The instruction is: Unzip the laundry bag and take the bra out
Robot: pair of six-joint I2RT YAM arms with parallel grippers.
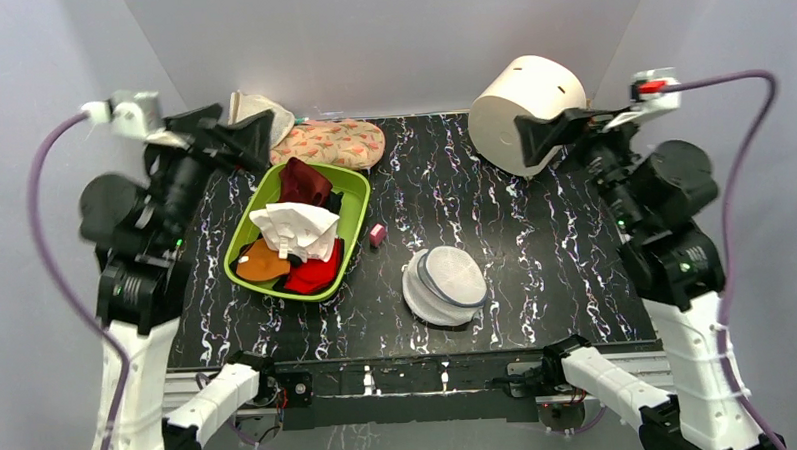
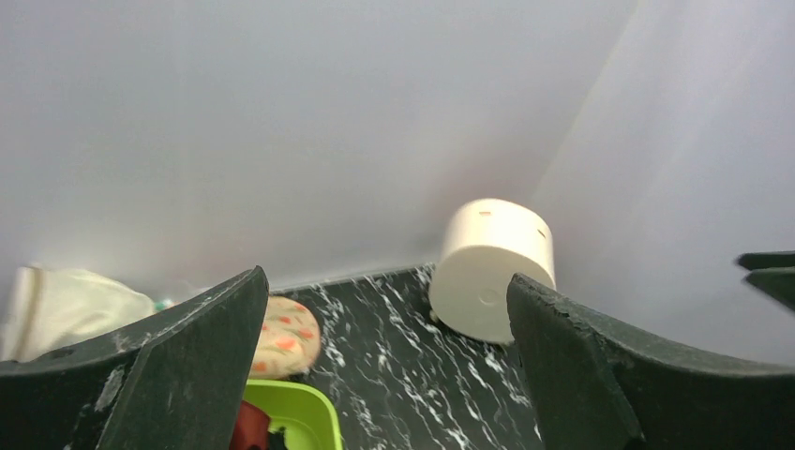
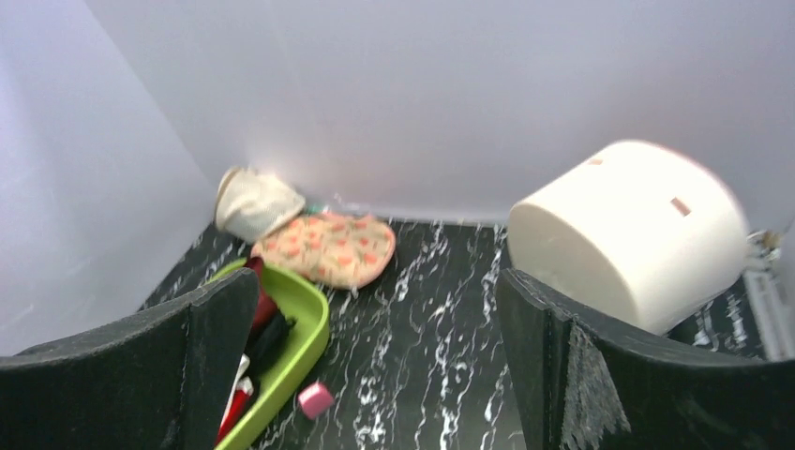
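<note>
The laundry bag (image 1: 447, 283), a round white mesh dome with a dark zip line round its rim, lies on the black marbled table (image 1: 535, 250) near the front centre, seen only in the top view. The bra does not show in any view. My left gripper (image 1: 243, 140) hangs high over the back left, above the far end of the green tray, open and holding nothing (image 2: 386, 281). My right gripper (image 1: 548, 135) is raised at the back right, just in front of the white cylinder, also open and holding nothing (image 3: 375, 281). Both are well away from the bag.
A green tray (image 1: 360, 208) with red, white, orange and black clothes sits left of centre. A small pink cube (image 1: 378, 234) lies beside it. A floral pouch (image 1: 330, 143) and a cream mesh pouch (image 1: 261, 115) lie at the back. A big white cylinder (image 1: 524, 111) lies tipped at the back right.
</note>
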